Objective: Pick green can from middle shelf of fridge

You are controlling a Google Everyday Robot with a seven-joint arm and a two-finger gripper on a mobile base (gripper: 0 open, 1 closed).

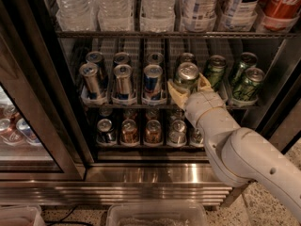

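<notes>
The fridge (141, 175) stands open in front of me. On its middle shelf (127, 106) the right-hand lanes hold several green cans. My gripper (188, 84) reaches in from the lower right, with a cream finger (176, 96) on each side of the front green can (187, 73) in the fourth lane from the left. It is shut on that can, which is lifted just off its lane tray. Another green can (186, 58) stands just behind it. More green cans (215, 66) (248, 82) fill the two lanes to the right.
Blue-and-silver cans (123, 77) fill the three left lanes. Large plastic bottles (110, 4) stand on the rack above, shorter copper and silver cans (129, 131) on the rack below. The glass door (23, 126) hangs at the left. Plastic bins (155, 215) sit on the floor.
</notes>
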